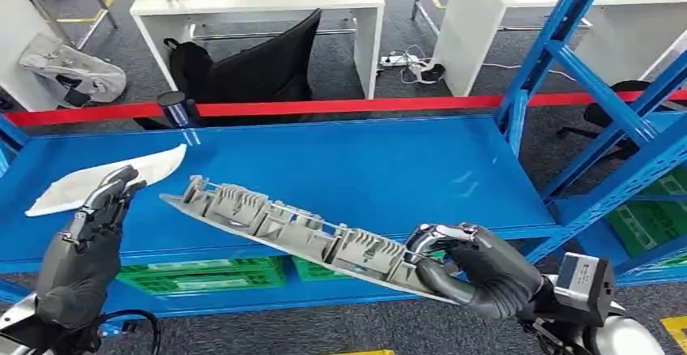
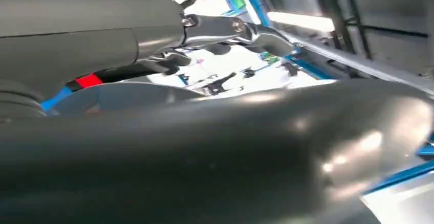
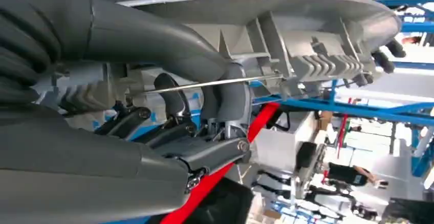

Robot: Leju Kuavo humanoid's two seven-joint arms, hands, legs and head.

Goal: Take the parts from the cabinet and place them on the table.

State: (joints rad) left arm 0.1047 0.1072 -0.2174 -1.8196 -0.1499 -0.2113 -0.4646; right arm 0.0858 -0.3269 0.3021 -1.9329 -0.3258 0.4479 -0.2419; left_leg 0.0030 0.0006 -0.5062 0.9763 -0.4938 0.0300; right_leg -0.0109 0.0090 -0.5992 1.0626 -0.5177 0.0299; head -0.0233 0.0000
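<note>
Below us we see the blue metal shelf point(image 1: 364, 173) of the cabinet, smooth and glossy, with green crates point(image 1: 202, 274) under it whose contents we cannot make out. Across its front edge runs the long grey part point(image 1: 283, 229), a narrow moulded plastic strip with ribbed fins and boxy pockets along its upper face, tilted and reaching out past the shelf edge. Our right hand point(image 1: 478, 270) grips its near end, dark fingers wrapped round it. A flat white piece point(image 1: 105, 178) lies on the shelf's left side. Our left hand point(image 1: 89, 241) hovers just in front of it, fingers loosely apart and holding nothing.
</note>
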